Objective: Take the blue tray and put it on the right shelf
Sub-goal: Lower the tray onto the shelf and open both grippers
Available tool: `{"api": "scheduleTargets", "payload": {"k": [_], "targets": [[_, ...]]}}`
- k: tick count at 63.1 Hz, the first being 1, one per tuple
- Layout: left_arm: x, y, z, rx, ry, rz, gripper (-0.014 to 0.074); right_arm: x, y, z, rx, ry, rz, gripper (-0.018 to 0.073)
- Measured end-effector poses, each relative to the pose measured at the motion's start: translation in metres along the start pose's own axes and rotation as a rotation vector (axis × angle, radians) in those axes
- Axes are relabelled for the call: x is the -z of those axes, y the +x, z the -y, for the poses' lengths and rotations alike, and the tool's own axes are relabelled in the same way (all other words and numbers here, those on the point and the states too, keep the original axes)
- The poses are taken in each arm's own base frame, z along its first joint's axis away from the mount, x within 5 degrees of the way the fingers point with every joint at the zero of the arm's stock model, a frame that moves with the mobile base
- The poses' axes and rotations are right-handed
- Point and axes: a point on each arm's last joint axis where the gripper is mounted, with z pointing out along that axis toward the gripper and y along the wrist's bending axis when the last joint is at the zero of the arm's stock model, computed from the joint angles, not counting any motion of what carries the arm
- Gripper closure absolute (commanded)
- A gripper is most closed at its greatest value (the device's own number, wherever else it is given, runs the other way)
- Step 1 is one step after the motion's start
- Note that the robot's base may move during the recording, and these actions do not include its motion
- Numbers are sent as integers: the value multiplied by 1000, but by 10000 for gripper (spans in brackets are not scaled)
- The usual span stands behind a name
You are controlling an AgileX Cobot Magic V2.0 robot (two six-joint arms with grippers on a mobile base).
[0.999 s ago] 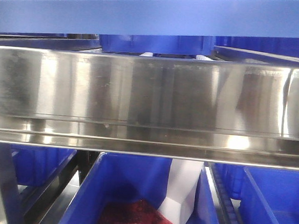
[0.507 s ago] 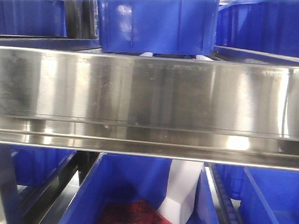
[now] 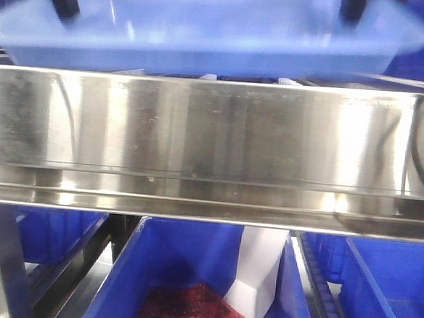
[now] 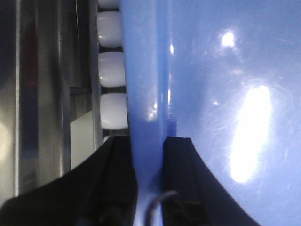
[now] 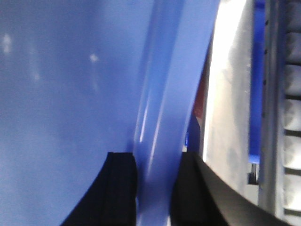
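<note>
The broad, shiny brushed stainless-steel front rail of the right shelf [image 3: 214, 130] fills the middle of the front view from left to right. Just above its top edge hangs the wide, shallow, light periwinkle-blue plastic tray [image 3: 206, 35], blurred, with its long axis parallel to the rail and its left end a little lower than its right. I cannot tell whether its underside touches the shelf.

Below the rail stand deep, darker blue plastic storage bins [image 3: 183, 266], and the middle one holds something red.

Each arm has one short end of the tray. The black left hand [image 4: 149, 149] is clenched on the left rim, one finger inside the wall and one outside. The black right hand [image 5: 153, 165] pinches the right rim the same way. Neither is nearer, so the load looks evenly shared.

A row of small white rollers [image 4: 113, 70] lies just beside the tray's left edge. The shelf bed seems to lie directly under and beyond the tray, so I judge it should go forward and down, kept level.
</note>
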Motion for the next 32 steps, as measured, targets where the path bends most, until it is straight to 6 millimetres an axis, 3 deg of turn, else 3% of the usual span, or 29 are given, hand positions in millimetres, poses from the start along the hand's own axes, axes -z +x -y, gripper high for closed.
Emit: {"api": "scheduleTargets", "payload": {"k": [9,16,21,24,28,32], "targets": [[-11,-3,-1,-9,-9,-12,593,-19,-2,-2,-2,17,-37,502],[-20,-4,-2,-25,-24,-30,454,-25,-2,-3,-3,19,-47,441],[-27,-4,-3,-51,-33,-45,281,-24,-3,-4,-3,11,-39,271],[-30,-5,-3,-57,-34,-51,180,-24,-4,-5,-1,3,-36,99],[-32,-6,0,-58,-12,-43,100,-24,-4,-8,12,-14,-35,-60],[-32,-7,2,-55,5,-29,66,-24,-3,-11,16,-33,-32,-78]]}}
